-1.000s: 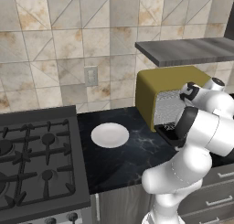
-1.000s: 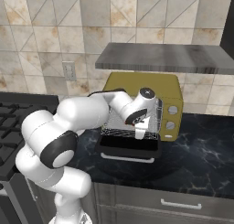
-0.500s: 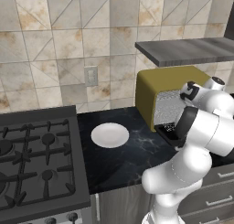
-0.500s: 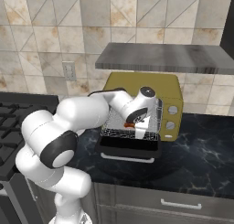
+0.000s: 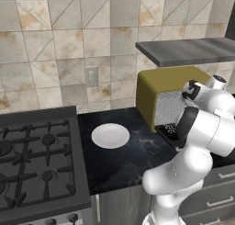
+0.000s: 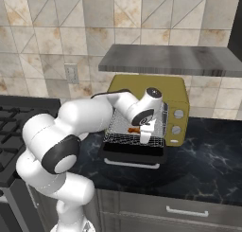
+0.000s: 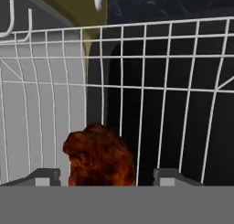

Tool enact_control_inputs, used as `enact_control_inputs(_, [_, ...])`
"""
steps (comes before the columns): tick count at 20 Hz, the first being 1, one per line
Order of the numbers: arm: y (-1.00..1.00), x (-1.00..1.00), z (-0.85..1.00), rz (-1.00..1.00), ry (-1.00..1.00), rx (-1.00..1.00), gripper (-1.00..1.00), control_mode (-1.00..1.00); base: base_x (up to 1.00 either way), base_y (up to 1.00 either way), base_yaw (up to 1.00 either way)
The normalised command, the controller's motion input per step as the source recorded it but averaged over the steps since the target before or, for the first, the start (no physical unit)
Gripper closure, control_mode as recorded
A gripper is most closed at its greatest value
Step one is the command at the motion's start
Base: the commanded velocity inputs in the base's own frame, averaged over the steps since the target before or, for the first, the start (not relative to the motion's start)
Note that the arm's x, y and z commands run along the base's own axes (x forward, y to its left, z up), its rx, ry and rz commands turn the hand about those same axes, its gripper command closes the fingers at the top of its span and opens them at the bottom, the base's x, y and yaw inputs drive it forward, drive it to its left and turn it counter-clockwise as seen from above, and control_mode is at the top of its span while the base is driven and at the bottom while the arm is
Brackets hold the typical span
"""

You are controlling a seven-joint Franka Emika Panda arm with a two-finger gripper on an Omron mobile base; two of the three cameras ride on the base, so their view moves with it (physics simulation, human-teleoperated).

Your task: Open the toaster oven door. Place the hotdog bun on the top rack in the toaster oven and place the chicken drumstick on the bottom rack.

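Observation:
The mustard-yellow toaster oven stands on the dark counter with its door folded down flat. A wire rack is slid out over the door; I cannot tell which level it is. The reddish-brown chicken drumstick lies on that rack. In the hand view the drumstick sits between my fingertips, with a gap on its right side. My gripper hangs just above it, open. The hotdog bun is out of view.
A white plate lies on the counter between the gas stove and the toaster oven. A grey shelf hangs close above the oven. Drawers run below the counter edge.
The hand has risen slightly from the pulled-out rack, and the drumstick now lies lower on the wires. Oven, door and plate have stayed put.

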Motion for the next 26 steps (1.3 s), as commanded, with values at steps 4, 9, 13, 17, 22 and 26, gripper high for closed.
enact_control_inputs(4, [-0.1,-0.08,0.23,0.0,0.0,0.02,-1.0,-1.0,0.0,0.0,0.0])
enact_control_inputs(9, [-0.07,-0.17,0.23,0.0,-0.02,0.02,-1.0,-1.0,0.0,0.0,0.0])
enact_control_inputs(13, [-0.03,-0.12,0.31,0.0,-0.1,0.03,-1.0,-1.0,0.0,0.0,0.0])
enact_control_inputs(17, [0.0,-0.15,0.32,0.0,-0.13,0.01,-1.0,-1.0,0.0,0.0,0.0])
enact_control_inputs(22, [0.06,-0.15,0.2,0.15,-0.07,-0.07,-1.0,-1.0,0.0,0.0,0.0])
enact_control_inputs(26, [0.03,-0.26,0.19,0.33,-0.03,-0.2,-1.0,-1.0,0.0,0.0,0.0])
